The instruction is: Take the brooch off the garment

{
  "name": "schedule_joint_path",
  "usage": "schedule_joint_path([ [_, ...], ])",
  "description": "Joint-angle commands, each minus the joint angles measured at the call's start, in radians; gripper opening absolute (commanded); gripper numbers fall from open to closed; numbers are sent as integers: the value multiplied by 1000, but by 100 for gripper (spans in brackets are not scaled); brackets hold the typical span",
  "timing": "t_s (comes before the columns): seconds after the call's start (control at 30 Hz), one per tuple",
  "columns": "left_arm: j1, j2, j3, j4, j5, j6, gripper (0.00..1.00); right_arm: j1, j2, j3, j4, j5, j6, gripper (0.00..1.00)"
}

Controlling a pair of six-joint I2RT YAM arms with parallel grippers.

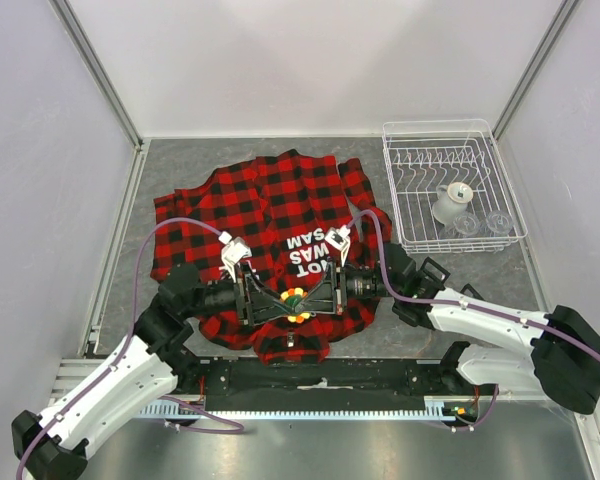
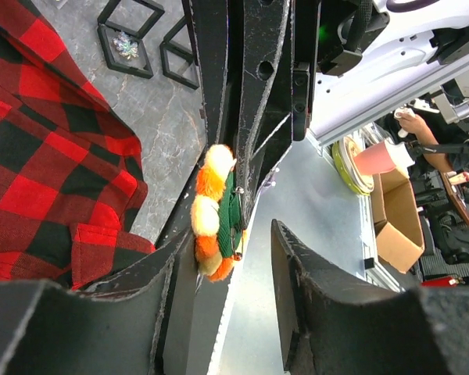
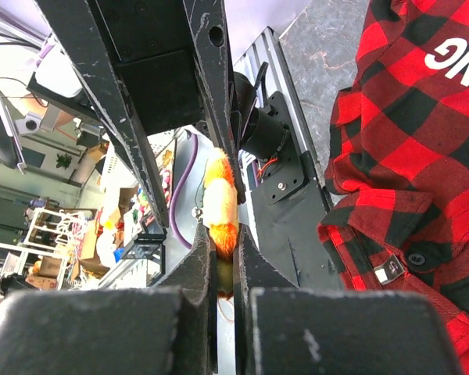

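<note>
The brooch (image 1: 295, 303), a fuzzy yellow, orange and green flower pin, hangs between my two grippers over the collar end of the red-and-black plaid garment (image 1: 270, 195). My right gripper (image 1: 306, 299) is shut on it; in the right wrist view its fingers (image 3: 195, 258) clamp the brooch (image 3: 221, 205). My left gripper (image 1: 282, 301) is partly open. In the left wrist view its jaws stand apart (image 2: 233, 241), and the brooch (image 2: 209, 211) sits by its left finger, with no cloth showing on it. The garment (image 2: 39, 156) lies flat below.
A white wire dish rack (image 1: 420, 150) stands at the back right, holding a white jug (image 1: 450, 203) and clear glasses. Grey walls close in the table on three sides. A black rail (image 1: 320, 375) runs along the near edge.
</note>
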Motion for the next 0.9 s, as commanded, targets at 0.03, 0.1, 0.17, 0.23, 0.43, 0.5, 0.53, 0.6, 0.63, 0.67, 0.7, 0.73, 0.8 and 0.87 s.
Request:
schedule_joint_path([
  [0.03, -18, -18, 17, -1, 53, -38, 45, -15, -12, -20, 89, 88, -24, 0],
  [0.1, -18, -7, 11, 10, 57, -38, 41, -15, -16, -26, 111, 77, -13, 0],
  [0.17, -18, 8, 8, 22, 69, -35, 33, -15, -9, -28, 137, 66, -7, 0],
  [0.23, -18, 13, 3, 41, 79, -38, 24, -15, 0, -30, 151, 49, -1, 0],
  [0.43, -18, 0, 6, 38, 77, -36, 31, -14, 14, -30, 142, 55, -5, 0],
  [0.5, -18, 0, 8, 36, 80, -35, 32, -15, 20, -30, 145, 52, -5, 0],
  [0.53, -18, 2, 8, 36, 86, -36, 33, -15, 20, -28, 145, 51, -7, 0],
  [0.6, -18, 9, 6, 44, 92, -36, 34, -15, 23, -25, 148, 48, -10, 0],
  [0.63, -18, 19, 6, 50, 105, -38, 34, -15, 24, -23, 148, 46, -9, 0],
  [0.67, -18, 23, 6, 54, 109, -40, 34, -14, 24, -23, 148, 45, -10, 0],
  [0.7, -18, 25, 6, 67, 111, -41, 33, -14, 24, -23, 148, 45, -10, 0],
  [0.73, -18, 29, 3, 70, 114, -44, 33, -14, 24, -22, 146, 42, -15, 0],
  [0.8, -18, 34, 5, 80, 117, -47, 31, -14, 24, -19, 136, 42, -24, 0],
  [0.87, -18, 43, 5, 88, 125, -53, 30, -14, 24, -19, 136, 42, -25, 0],
])
